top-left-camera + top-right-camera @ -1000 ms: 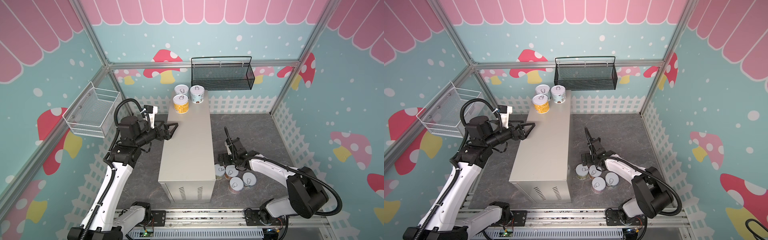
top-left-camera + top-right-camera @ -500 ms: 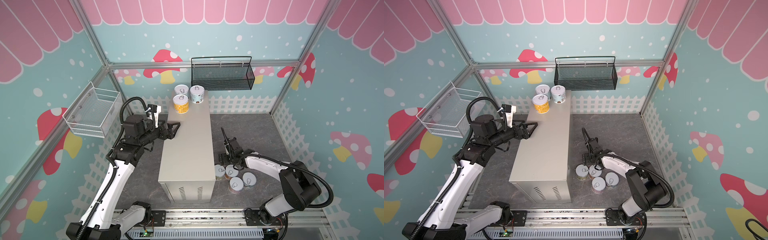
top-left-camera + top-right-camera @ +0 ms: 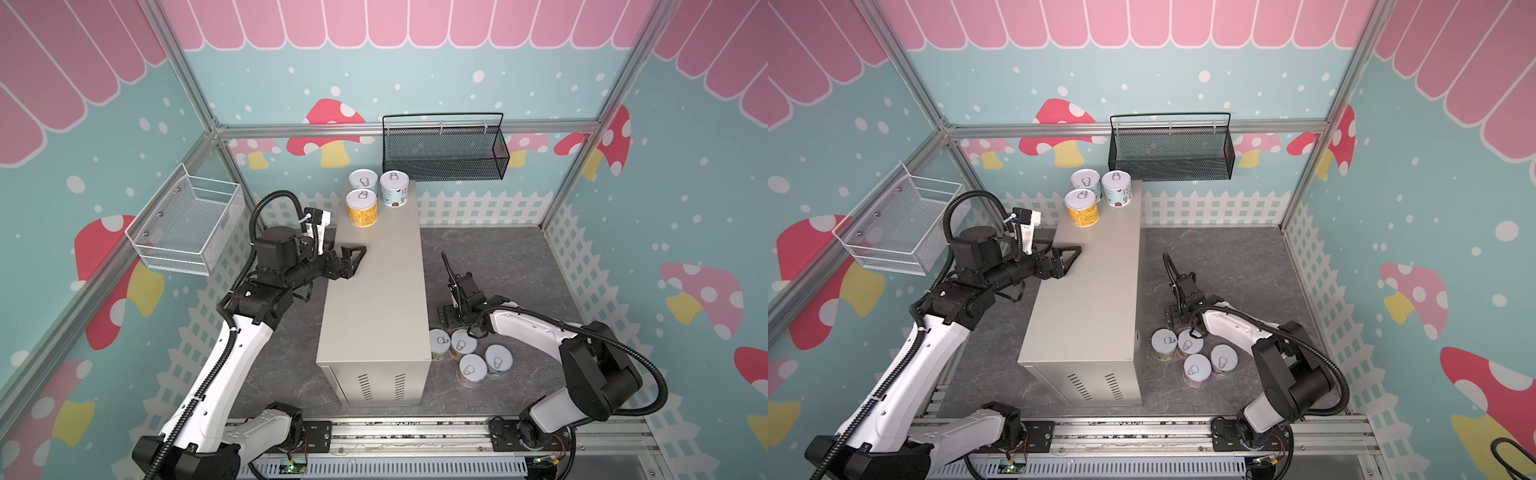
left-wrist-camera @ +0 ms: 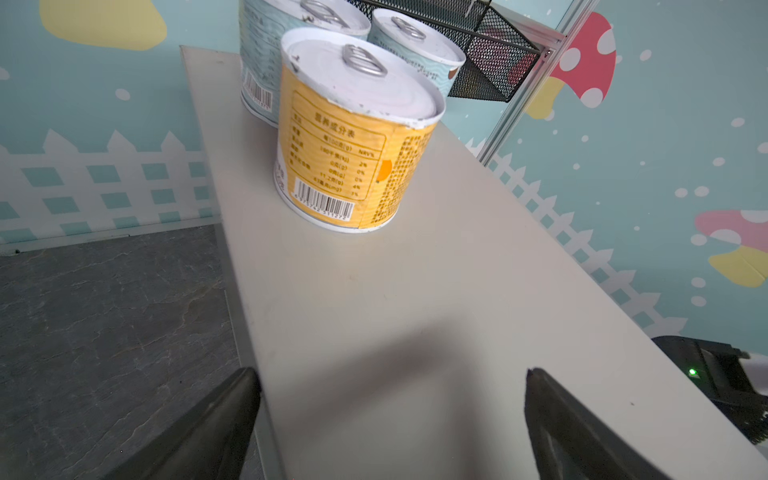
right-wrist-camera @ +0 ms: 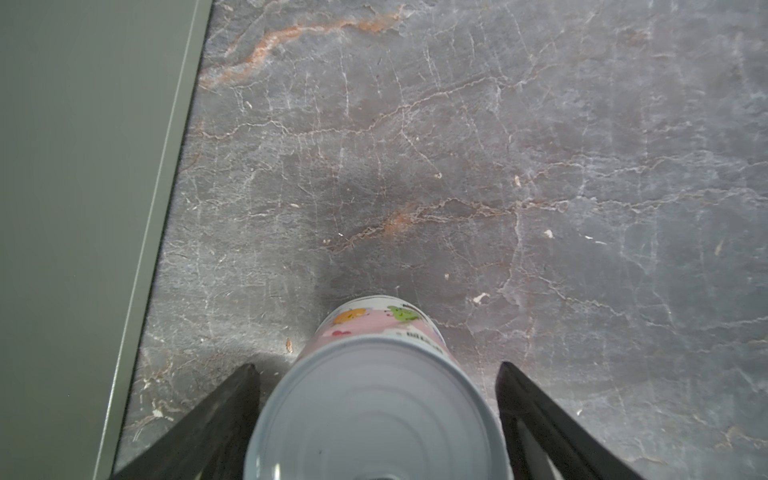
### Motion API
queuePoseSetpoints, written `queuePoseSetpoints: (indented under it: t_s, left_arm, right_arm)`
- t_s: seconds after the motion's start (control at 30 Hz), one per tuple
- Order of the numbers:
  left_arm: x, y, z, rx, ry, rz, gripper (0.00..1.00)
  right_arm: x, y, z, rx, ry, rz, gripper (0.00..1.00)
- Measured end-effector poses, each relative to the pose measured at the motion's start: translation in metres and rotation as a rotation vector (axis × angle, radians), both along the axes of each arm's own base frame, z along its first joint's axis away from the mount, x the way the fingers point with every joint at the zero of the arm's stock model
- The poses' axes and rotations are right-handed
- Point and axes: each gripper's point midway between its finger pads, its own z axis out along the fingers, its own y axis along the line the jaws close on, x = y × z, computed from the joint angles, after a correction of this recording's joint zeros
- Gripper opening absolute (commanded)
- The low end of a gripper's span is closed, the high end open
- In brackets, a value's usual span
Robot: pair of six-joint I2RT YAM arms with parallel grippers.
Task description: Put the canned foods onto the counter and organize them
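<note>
Pickup number four, I reckon, is the step in hand. The right claw (image 5: 376, 365) is down by the stone floor with its fingers straddling the pink can (image 5: 374, 415), lid right under the wrist and the counter (image 3: 374, 291) wall just beside it. I honestly can't tell whether those fingers are biting or only flanking the can. Four more floor cans (image 3: 471, 368) sit bunched just behind that claw. The left claw (image 4: 390, 370) hangs spread wide and empty over the counter's edge, with the yellow can (image 4: 345, 158) ahead of it and two blue cans (image 4: 415, 45) just beyond that. Next I'd want a firm squeeze, a straight lift clear of the neighbours, then up over the counter top to land beside the yellow one. Versus a second ago, the left arm has hunched up and pushed its claw a touch further over the top. The right claw has hardly budged, and no can I can see has moved.
</note>
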Motion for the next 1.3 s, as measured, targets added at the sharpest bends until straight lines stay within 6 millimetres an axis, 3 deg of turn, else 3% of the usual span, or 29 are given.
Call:
queuePoseSetpoints:
  t_s: [0.6,1.1,1.3]
  left_arm:
    - [0.003,-0.003,0.003,0.015,-0.050,0.046,0.99]
    - [-0.004,-0.013,0.010,0.076,-0.177,0.169,0.99]
    - [-0.028,-0.043,0.019,0.089,-0.232,0.062,0.99]
  right_arm:
    - [-0.009,0.002,-0.004,-0.053,0.020,0.084,0.87]
    - [-0.010,-0.001,-0.003,-0.072,0.015,0.075,0.71]
    - [-0.011,-0.008,0.010,-0.095,-0.013,0.069,0.69]
